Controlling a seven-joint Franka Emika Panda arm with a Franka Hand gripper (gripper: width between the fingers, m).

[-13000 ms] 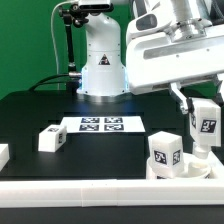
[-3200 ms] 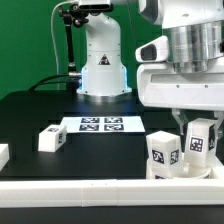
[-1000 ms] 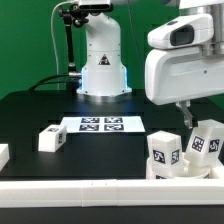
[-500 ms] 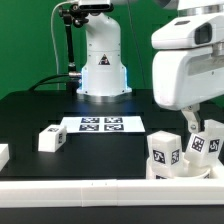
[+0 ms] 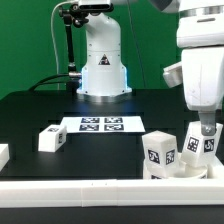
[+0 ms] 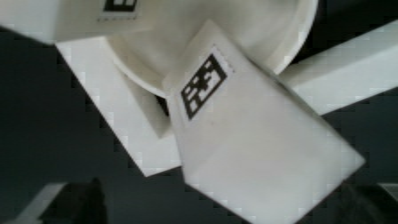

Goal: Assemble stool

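End effector (image 5: 205, 127) spread above leg (image 5: 204, 147) on seat (image 5: 182, 170)

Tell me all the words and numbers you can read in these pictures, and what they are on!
No words or numbers can be read anywhere.
Marker board: only black-and-white square patterns, no letters.
Loose leg and standing legs: several square tags each, patterns only.
Robot base: a triangle sign, too small to read.

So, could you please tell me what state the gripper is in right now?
Gripper: jaws open, holding nothing, close above a stool leg.
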